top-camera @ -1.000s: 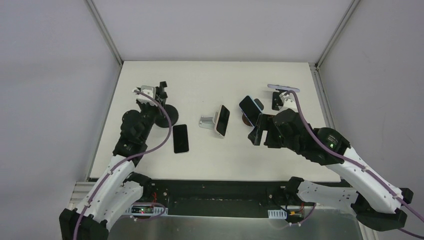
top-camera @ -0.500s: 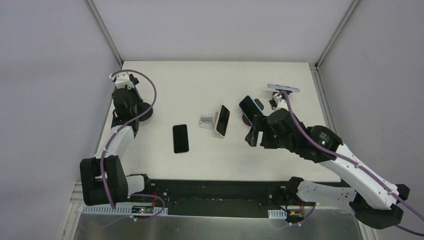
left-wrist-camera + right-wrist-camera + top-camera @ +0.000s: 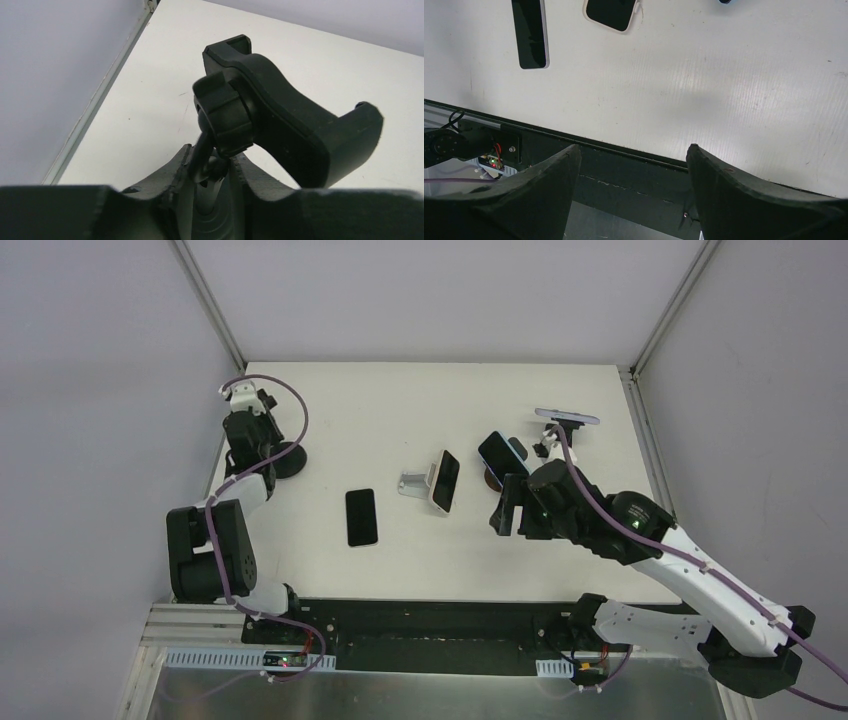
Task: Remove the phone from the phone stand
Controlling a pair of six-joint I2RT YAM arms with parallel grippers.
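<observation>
I see the white table (image 3: 420, 400), white stand (image 3: 413, 483) at its middle propping a phone (image 3: 444, 481), black phone (image 3: 361, 517) flat just left of that stand, black stand (image 3: 285, 460) farther left, blue-edged phone (image 3: 497, 453) on its own stand to the right, tall stand (image 3: 546, 447) beyond.

a white bench (image 3: 400, 400) lies in the middle. plain grey walls (image 3: 100, 390) stand on the bench's left, right and far sides, and slanted metal rails (image 3: 210, 305) rise from its two far corners. a black strip (image 3: 440, 625) runs along the bench's near edge. just beyond that edge sit a small circuit board (image 3: 290, 662) with a red light, white slotted ducts (image 3: 215, 658) and a grey metal sheet (image 3: 450, 695).
</observation>
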